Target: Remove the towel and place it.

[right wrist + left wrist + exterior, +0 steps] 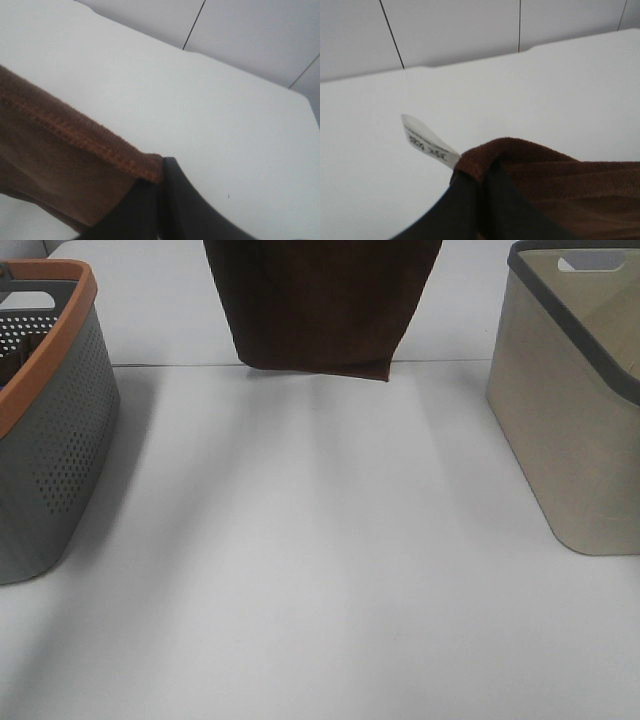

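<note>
towel (320, 305) hangs upper centre, between grey basket (60, 440) and beige basket (570, 430) | left gripper (482, 175), right gripper (159, 184): each pinched shut on a towel corner | risk: shallow edge pinch may slip, towel drops short

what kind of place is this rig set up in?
Probably a lab test bench staged for laundry handling: a plain white table, a grey perforated basket and a beige basket at its sides, a dark brown towel hanging between them.
</note>
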Controlling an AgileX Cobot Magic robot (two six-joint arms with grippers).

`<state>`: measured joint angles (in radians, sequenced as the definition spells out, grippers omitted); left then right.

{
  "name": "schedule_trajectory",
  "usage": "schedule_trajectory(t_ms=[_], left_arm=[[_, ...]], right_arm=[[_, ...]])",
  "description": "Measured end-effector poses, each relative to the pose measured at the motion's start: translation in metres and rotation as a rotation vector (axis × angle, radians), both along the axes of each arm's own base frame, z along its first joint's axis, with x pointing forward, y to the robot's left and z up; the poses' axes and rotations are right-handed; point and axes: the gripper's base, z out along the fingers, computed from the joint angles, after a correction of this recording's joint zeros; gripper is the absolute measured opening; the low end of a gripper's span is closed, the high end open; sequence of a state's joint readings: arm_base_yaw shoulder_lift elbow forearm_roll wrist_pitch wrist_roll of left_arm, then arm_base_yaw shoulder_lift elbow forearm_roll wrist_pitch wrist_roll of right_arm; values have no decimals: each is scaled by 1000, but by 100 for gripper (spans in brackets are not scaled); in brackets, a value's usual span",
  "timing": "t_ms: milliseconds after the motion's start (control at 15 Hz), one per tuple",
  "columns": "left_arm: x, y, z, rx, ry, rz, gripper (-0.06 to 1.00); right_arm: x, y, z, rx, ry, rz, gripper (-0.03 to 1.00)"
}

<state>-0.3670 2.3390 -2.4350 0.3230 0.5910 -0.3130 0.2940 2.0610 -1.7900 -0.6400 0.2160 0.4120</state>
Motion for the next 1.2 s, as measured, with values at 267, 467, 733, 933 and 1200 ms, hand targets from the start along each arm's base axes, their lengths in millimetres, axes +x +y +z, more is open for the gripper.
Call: schedule_trajectory(t_ms=[267, 467, 733, 933, 1200], left_arm=[[-15, -1, -25, -32, 319, 43, 1], [-25, 4, -36, 36, 483, 47, 1], [-35, 6, -44, 92, 622, 32, 1], [-38, 1, -45, 25, 663, -18, 1], [-39, -2, -45, -17, 681, -48, 1]], right_arm=[[-14, 1, -21, 66, 283, -36, 0], [-27, 7, -33, 63, 481, 57, 0], [-41, 8, -41, 57, 655, 87, 0], [-48, 3, -45, 34, 755, 76, 0], [-56, 3, -48, 46, 851, 77, 0]])
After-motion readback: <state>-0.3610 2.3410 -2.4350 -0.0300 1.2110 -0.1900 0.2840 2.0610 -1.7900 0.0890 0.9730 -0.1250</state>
